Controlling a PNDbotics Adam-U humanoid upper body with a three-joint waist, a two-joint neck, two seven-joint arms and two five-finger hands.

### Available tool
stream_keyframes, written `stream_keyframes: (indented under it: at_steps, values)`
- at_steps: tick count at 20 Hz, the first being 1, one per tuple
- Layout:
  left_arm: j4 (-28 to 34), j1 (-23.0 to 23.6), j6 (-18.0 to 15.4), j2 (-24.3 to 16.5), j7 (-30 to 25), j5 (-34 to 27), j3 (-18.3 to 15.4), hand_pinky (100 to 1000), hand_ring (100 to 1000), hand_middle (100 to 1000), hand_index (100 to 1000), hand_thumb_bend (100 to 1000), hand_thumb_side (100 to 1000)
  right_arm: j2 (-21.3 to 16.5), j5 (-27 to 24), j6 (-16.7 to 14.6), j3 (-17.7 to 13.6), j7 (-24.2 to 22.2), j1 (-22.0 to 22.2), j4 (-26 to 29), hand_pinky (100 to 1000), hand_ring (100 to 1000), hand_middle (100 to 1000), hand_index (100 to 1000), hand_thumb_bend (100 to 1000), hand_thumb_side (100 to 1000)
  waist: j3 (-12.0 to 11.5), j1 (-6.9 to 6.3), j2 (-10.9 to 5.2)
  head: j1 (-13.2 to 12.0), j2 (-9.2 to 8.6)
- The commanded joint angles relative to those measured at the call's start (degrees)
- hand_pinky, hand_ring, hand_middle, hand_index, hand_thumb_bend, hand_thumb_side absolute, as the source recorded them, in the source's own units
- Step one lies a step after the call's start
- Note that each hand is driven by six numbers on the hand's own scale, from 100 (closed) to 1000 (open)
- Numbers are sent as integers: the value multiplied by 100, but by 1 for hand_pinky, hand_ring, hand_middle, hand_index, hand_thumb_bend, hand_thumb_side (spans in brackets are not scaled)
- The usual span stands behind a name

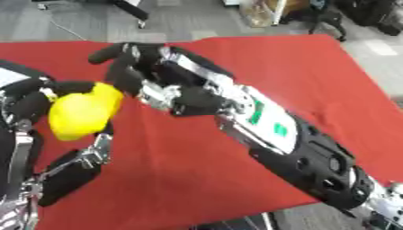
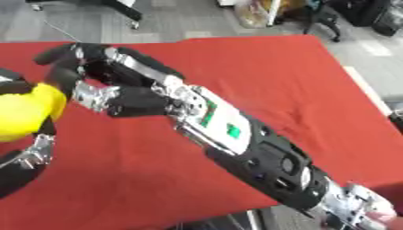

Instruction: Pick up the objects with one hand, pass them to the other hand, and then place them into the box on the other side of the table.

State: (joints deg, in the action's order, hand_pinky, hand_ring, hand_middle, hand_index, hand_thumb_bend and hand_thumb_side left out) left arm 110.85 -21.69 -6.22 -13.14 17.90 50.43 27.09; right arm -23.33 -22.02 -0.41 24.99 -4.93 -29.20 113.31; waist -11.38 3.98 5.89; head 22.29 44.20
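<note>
A yellow rounded object (image 1: 81,113) is held up at the left, above the red table (image 1: 299,72). My left hand (image 1: 30,104) is shut on it, black fingers curled round its left side and underside. My right arm (image 1: 275,130) reaches in from the lower right across the table. Its right hand (image 1: 154,74) sits just right of and above the yellow object. The fingers (image 1: 109,54) are spread and slightly bent, the thumb touching the object's upper right edge, while the fingers stay clear of it. A pale shape (image 1: 9,76) shows at the left edge behind my left hand.
The red cloth covers the whole table, with its far edge at the top and its right edge running down the right. Grey floor, chair legs (image 1: 327,20) and a pale bag (image 1: 260,11) lie beyond the far edge.
</note>
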Motion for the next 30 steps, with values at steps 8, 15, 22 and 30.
stream_keyframes:
  at_steps: [8, 15, 22, 30]
  values:
    - [46, 29, 96, -203, 146, 6, -325, 278, 326, 249, 469, 100, 624, -257, -282, -164, -523, 408, 18, 129, 1000, 599, 830, 891, 100, 524, 37, -65, -126, -204, -85]
    - [238, 347, 583, -893, 529, 82, -1064, 307, 342, 270, 487, 100, 528, -424, 134, -699, -818, -24, 300, 129, 1000, 602, 833, 898, 100, 470, 198, -230, -175, -1767, -169]
    - [280, 728, 1139, -1796, 401, 484, -1882, 371, 382, 327, 529, 100, 253, -418, 691, -1088, -234, -581, 726, 129, 1000, 588, 841, 906, 100, 470, 310, -464, -182, -3112, -11]
    - [-807, 886, 1860, -2973, -312, 1186, -2119, 495, 444, 406, 600, 100, 100, -265, 1416, -1107, 48, -1306, 1027, 129, 1000, 581, 842, 905, 100, 470, 469, -597, -236, -3407, -8]
